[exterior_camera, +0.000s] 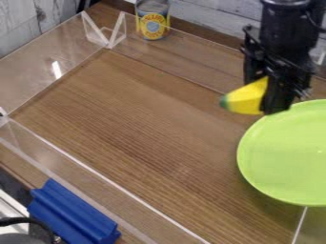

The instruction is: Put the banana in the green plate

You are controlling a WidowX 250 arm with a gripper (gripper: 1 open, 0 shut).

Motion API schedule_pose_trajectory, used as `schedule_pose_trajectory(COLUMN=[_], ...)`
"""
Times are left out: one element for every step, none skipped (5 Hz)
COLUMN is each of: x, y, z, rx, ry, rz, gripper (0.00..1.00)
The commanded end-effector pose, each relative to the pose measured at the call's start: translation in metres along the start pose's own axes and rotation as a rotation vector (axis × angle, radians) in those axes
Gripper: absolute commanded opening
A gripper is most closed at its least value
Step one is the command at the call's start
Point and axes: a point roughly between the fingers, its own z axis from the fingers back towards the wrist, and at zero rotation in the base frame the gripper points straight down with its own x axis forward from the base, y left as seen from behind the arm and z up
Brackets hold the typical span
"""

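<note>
So the banana (246, 97) is up off the tabletop (140, 114), pinched in my gripper (281, 93), sticking out to the left of the fingers with its long axis tilted, low end left. It hangs right at the upper-left rim of the green plate (287, 157), not quite over the middle. I reckon the plate's centre lies down and to the right from here.

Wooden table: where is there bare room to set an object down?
The wooden table is bare across its middle and left, between the yellow-labelled can at the back and the blue object at the front. The right side is crowded: the green plate, and the tool holding the banana.
</note>
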Motion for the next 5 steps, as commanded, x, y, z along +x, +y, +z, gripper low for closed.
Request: schedule_pose_trajectory(x=[0.009, 0.01, 0.009, 0.007, 0.005], y=[-0.013, -0.019, -0.022, -0.024, -0.026], z=[0.018, 0.017, 0.017, 0.017, 0.018], rx=[0.033, 0.034, 0.034, 0.034, 0.034], ry=[-0.085, -0.09, -0.09, -0.09, -0.09], rz=[0.03, 0.046, 0.061, 0.074, 0.09], gripper=[0.0, 0.0, 0.0, 0.0, 0.0])
